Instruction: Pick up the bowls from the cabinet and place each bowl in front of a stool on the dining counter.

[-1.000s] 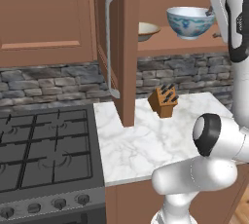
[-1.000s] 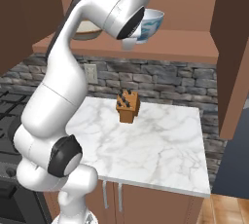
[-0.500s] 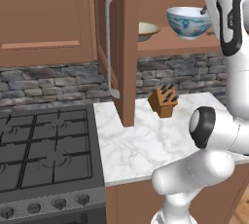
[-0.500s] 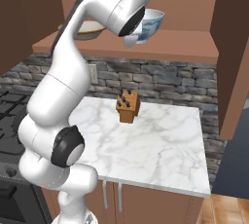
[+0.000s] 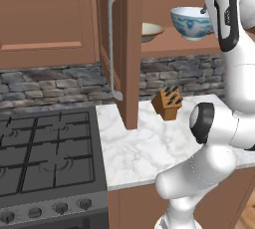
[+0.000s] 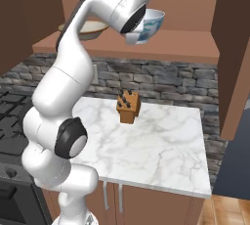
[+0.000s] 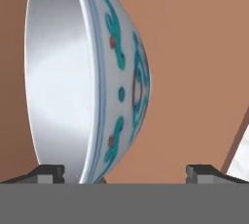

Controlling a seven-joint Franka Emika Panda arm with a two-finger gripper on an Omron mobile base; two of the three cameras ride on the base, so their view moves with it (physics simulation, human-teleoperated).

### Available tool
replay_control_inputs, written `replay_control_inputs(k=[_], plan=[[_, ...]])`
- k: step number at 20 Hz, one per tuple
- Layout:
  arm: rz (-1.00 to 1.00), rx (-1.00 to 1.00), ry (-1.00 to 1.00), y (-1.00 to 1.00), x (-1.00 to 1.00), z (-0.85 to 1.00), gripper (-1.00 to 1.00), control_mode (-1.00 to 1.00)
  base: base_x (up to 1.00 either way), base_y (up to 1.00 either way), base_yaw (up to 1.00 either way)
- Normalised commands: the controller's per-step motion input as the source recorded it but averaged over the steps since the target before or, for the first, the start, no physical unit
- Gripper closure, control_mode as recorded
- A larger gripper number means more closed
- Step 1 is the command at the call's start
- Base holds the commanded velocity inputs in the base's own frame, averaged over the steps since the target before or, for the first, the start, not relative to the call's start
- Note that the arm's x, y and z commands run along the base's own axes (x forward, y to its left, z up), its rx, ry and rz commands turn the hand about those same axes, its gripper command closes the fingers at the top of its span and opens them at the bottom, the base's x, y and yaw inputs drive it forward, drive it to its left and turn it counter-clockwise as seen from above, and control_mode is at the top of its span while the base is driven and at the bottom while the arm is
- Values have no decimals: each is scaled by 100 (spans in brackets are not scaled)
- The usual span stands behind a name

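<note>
Fingers: the gripper [image 7: 124, 172] is spread wide, its fingers [image 7: 46, 173] astride the rim, not clamping.
Blue-patterned bowl [image 5: 190, 22]: empty, on the cabinet shelf [image 6: 190, 43].
Beige bowl [image 5: 149, 32]: same shelf, beside the cabinet door [image 5: 117, 49].
Arm: reaching high, hand level with the shelf.

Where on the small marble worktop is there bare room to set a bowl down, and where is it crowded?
The marble worktop is bare across its whole front, between the stove and its right edge. The knife block takes the back middle, near the stone wall. The open cabinet door overhangs the back corner by the stove, so passing there is tight.
</note>
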Motion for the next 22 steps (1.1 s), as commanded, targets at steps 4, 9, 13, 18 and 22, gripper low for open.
replay_control_inputs(k=[4,9,13,18,22], plan=[[0,0,0,-3,35,0,-100,-100,0,0,0],[0,0,1,-7,29,0,-100,-100,0,0,0],[0,0,3,-1,2,-14,-100,-100,0,0,0],[0,0,2,-1,0,-9,-100,-100,0,0,0],[0,0,0,0,0,0,-100,-100,0,0,0]])
